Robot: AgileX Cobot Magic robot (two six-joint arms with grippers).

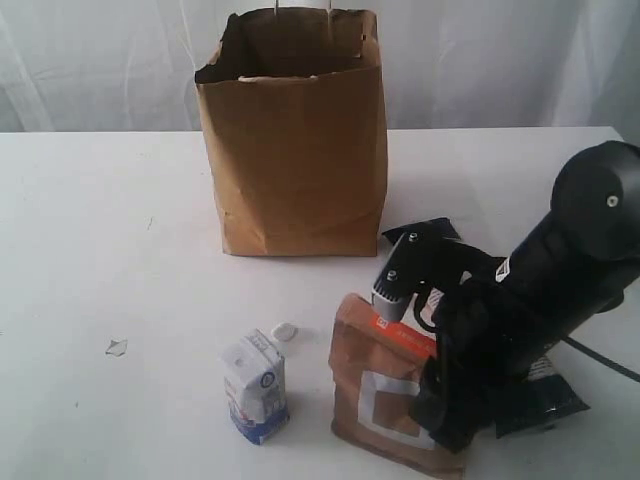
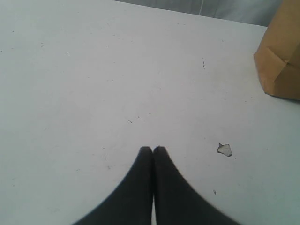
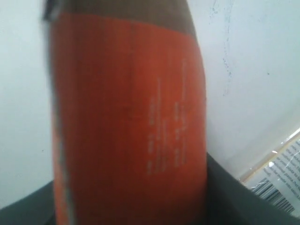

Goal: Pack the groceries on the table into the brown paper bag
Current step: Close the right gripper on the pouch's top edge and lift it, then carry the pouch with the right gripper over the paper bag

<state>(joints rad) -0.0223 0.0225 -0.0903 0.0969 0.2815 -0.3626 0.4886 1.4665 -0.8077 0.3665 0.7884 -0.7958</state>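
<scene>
Desk: a flat white surface on which all the items are carried.
Brown paper bag: stood upright with its mouth open at the rear centre of the desk. One lower corner is seen in the left wrist view.
Small white-blue carton: stood upright at the front of the desk, near the brown pouch but apart from it.
Brown pouch: stood upright at the front, well apart from the bag. A white square is shown on its face and an orange band across its top; the band fills the right wrist view.
Right hand: set at the pouch's upper right side. Dark fingers are seen on either side of the orange band; whether the pouch is grasped cannot be told.
Long dark packet: laid flat beneath the right arm, just beside the pouch.
Left hand: clenched, tips pressed together, nothing grasped, held over bare desk.
Pale scrap: laid on the desk, well apart from the carton.
</scene>
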